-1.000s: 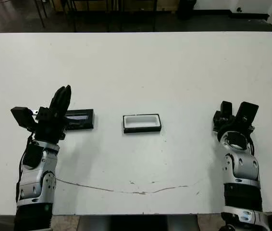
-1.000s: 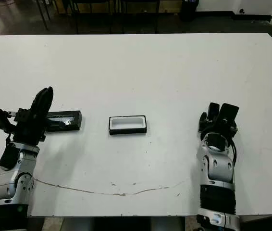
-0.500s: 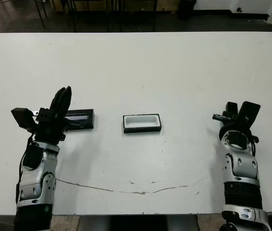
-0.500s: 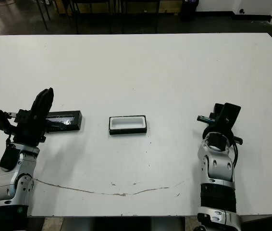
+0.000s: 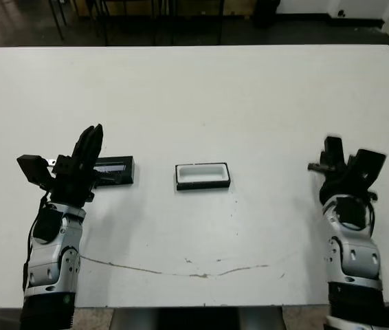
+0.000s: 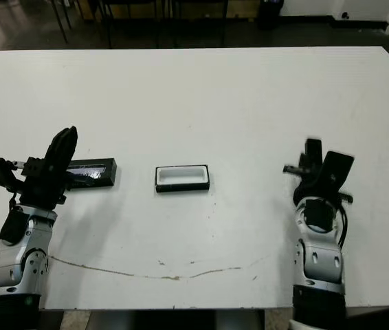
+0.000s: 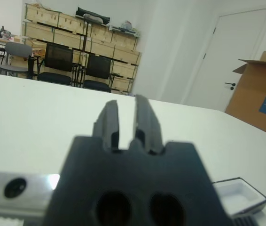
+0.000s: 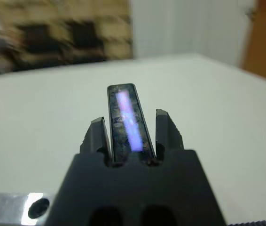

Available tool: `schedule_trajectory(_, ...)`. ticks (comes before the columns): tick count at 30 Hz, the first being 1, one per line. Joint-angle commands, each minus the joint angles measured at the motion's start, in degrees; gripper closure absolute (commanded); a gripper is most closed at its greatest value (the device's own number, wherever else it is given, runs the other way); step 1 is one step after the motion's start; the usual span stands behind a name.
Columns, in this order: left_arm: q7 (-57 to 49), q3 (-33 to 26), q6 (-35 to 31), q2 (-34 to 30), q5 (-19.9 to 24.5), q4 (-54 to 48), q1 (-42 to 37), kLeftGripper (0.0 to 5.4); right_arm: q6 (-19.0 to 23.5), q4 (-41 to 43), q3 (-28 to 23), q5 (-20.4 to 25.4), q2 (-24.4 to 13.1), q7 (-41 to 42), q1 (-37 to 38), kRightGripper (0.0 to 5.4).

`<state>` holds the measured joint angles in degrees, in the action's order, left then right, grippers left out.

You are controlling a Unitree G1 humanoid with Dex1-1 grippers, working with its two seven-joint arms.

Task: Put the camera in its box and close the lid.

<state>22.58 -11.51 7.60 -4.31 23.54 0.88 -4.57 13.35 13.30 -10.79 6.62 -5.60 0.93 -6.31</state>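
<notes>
The camera (image 8: pixel 127 123) is gripped between the jaws of the right gripper (image 8: pixel 129 136), its purple-blue lens window glinting, and is held above the white worktop (image 5: pixel 201 96) well to the right of the box (image 5: pixel 203 175). The box is seen open, white lining up. Left of it lies the lid (image 5: pixel 115 170), where the left gripper (image 5: pixel 88 148) is poised with jaws narrowed, nothing held.

Bright even light; right wrist bg blurred, claw (image 8: pixel 132 129) sharp.
</notes>
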Motion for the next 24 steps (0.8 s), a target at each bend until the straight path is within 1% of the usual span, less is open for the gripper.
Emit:
schedule_trajectory(1,0.01,0.05,-0.35,-0.14,0.17,0.83,0.72,5.40,-2.48,3.07,0.87,3.03,-3.77,7.29,1.16,5.02)
schedule_trajectory(4,-0.14,0.18,-0.49,-0.04,0.16,0.71,0.82,5.40,-1.80,5.35,1.62,7.17,-7.71,15.27,0.57,5.02)
schedule_trajectory(7,-0.26,0.25,-0.40,0.07,0.10,0.79,0.88,5.40,-0.80,5.56,2.70,9.74,-11.39,21.61,-0.73,5.02)
schedule_trajectory(10,-0.21,0.42,-0.29,-0.04,-0.17,0.95,0.84,5.40,-1.19,3.35,4.10,11.22,-15.53,28.60,-3.26,5.02)
schedule_trajectory(11,-0.38,0.50,-0.66,-0.16,-0.27,0.80,0.85,5.40,-1.11,1.65,4.57,12.25,-16.98,31.77,-4.72,5.02)
schedule_trajectory(13,-0.84,0.70,-0.95,-0.21,-0.66,0.50,0.93,5.40,-0.94,-2.60,6.24,12.88,-20.38,38.22,-8.62,5.02)
schedule_trajectory(16,-1.48,1.07,-1.47,-0.32,-1.13,-0.24,1.19,5.40,0.50,-8.81,9.33,12.74,-24.38,46.50,-14.62,5.02)
schedule_trajectory(19,-1.46,1.22,-1.43,-0.58,-1.21,-0.54,1.31,5.40,0.31,-15.06,13.94,9.79,-26.70,52.81,-21.20,5.02)
schedule_trajectory(23,-1.54,0.96,-1.28,-0.38,-0.69,-0.78,1.49,5.40,4.38,-20.16,19.64,7.62,-27.47,59.18,-28.96,5.02)
schedule_trajectory(24,-1.57,0.93,-1.07,-0.34,-0.76,-0.77,1.52,5.40,4.32,-21.04,20.73,7.04,-27.25,60.31,-30.38,5.03)
